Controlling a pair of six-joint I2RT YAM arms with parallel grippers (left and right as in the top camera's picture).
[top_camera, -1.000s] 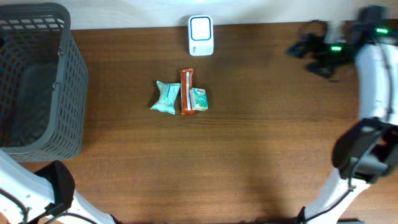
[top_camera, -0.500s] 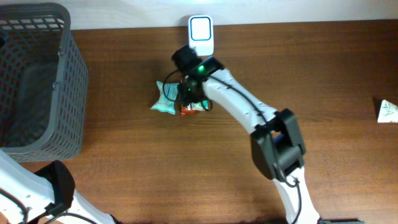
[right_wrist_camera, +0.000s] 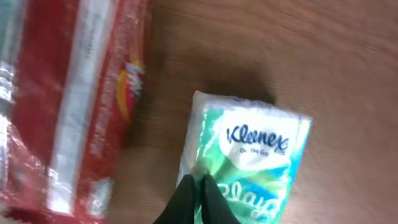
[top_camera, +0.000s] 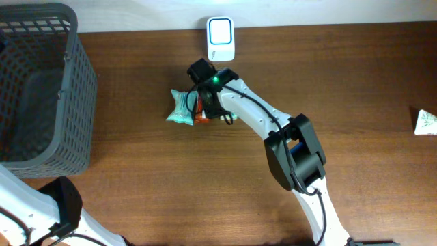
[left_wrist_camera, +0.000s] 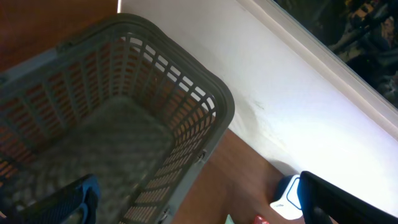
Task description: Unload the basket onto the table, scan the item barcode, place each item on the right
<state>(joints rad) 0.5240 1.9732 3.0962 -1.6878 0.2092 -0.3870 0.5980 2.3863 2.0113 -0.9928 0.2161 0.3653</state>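
1. Tabletop from overhead: a brown wooden table (top_camera: 136,178) has a grey plastic basket (top_camera: 41,89) at its left end. A white scanner (top_camera: 220,38) stands at the far edge, near the middle.
2. The right arm (top_camera: 273,130) reaches in from the near right. The right gripper (top_camera: 213,109) is down over a small cluster of goods just in front of the scanner.
3. The cluster holds a teal packet (top_camera: 180,108) on the left and a red snack bar (top_camera: 199,117) beside it. The Kleenex tissue pack (top_camera: 229,116) is on the right, mostly hidden under the gripper.
4. A white and green packet (top_camera: 425,121) lies alone at the right edge of the table, well apart from the rest.
5. Only part of the left arm (top_camera: 48,212) shows, at the near left corner.
6. Left wrist view: the left gripper (left_wrist_camera: 205,208) has its fingers spread wide at the two lower corners, with nothing between them. It looks down over the basket toward the scanner and a white wall (left_wrist_camera: 280,106).
7. Right wrist view: the tissue pack lies flat on the wood, logo up, just beside the red snack bar and apart from it.
8. The right gripper's dark fingertips (right_wrist_camera: 186,198) are pressed together, closed, with their points on the pack's near end. Whether they have pinched any wrapper cannot be told.
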